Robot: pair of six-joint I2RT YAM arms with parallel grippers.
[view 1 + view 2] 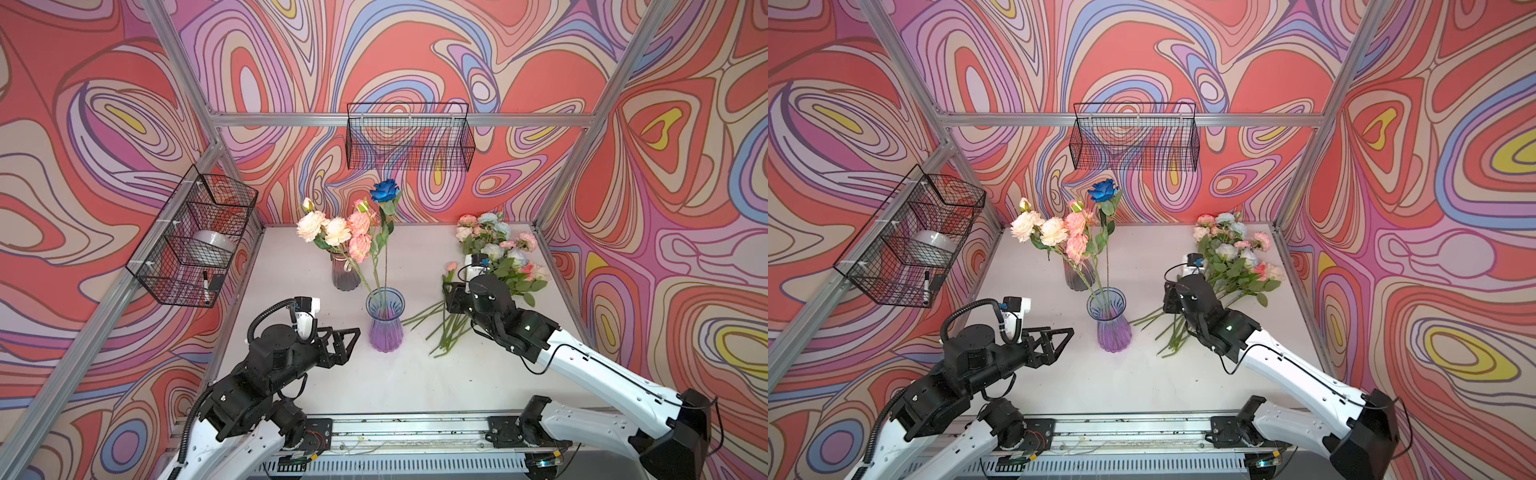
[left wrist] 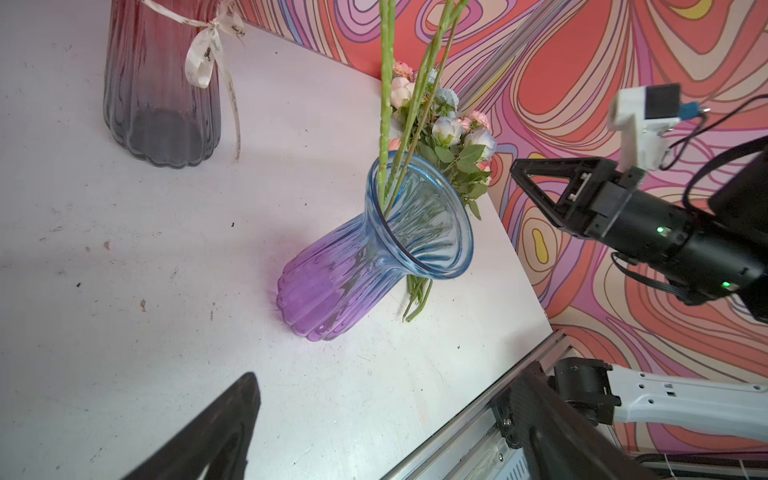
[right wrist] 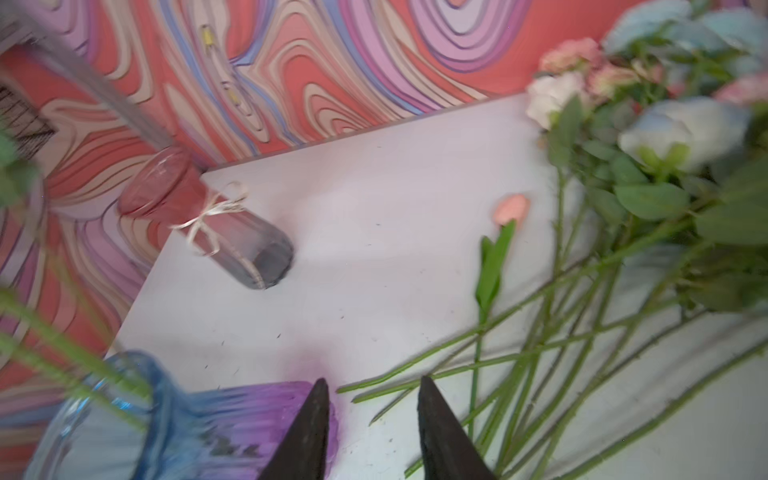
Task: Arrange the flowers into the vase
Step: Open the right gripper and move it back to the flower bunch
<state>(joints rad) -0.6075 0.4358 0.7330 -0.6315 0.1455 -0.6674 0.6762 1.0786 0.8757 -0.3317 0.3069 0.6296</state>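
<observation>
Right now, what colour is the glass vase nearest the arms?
Flared glass vase: blue rim fading to purple base. Best in the left wrist view.

swirl-patterned walls (image 1: 415, 50), aluminium frame (image 1: 291, 119), black wire baskets (image 1: 409, 137), white tabletop (image 1: 415, 374)

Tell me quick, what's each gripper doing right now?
Left gripper: wide open, holding nothing.
Right gripper: partly open and closing, nothing between its jaws.
</observation>
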